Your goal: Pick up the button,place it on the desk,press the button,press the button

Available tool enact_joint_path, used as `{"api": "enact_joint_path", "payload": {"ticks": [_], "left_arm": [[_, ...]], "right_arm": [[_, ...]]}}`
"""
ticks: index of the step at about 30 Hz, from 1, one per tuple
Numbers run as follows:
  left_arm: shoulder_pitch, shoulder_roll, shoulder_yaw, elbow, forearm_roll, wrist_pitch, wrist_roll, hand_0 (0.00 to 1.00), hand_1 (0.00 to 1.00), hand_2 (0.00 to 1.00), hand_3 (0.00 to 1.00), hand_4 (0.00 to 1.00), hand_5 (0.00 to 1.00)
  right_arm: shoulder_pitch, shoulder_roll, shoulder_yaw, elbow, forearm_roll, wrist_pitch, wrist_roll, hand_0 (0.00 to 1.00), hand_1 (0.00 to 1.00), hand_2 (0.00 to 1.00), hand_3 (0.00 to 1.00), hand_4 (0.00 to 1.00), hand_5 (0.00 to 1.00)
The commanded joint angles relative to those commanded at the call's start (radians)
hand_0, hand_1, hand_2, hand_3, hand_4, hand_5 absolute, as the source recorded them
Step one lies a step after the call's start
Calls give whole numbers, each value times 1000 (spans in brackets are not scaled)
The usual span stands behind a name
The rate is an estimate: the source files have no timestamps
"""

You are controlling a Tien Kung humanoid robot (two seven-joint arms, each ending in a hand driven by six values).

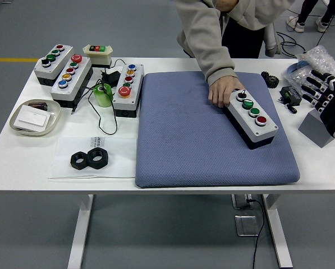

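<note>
A grey button box (251,117) with a black knob, two green buttons and a red button lies slanted on the right part of the blue-grey mat (184,140). A person's hand (222,93) in a beige sleeve holds its far left end. My right hand (324,95) hovers at the right edge of the picture, beyond the mat, with its fingers spread and nothing in them. It is well apart from the box. My left arm does not show.
Three more button boxes (72,75) and a small switch box (98,51) stand at the back left. A green tape roll (104,95), a dish (35,117), two black nuts (90,159), a grey wedge (316,128) and small parts (290,95) lie around the mat.
</note>
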Motion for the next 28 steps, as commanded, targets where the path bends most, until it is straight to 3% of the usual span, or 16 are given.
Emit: {"api": "enact_joint_path", "payload": {"ticks": [28], "left_arm": [[2, 1, 2, 0, -2, 0, -1, 710, 718, 826, 833, 754, 998]], "right_arm": [[-2, 1, 5, 3, -5, -1, -2, 935, 832, 862, 843, 481, 825]]}}
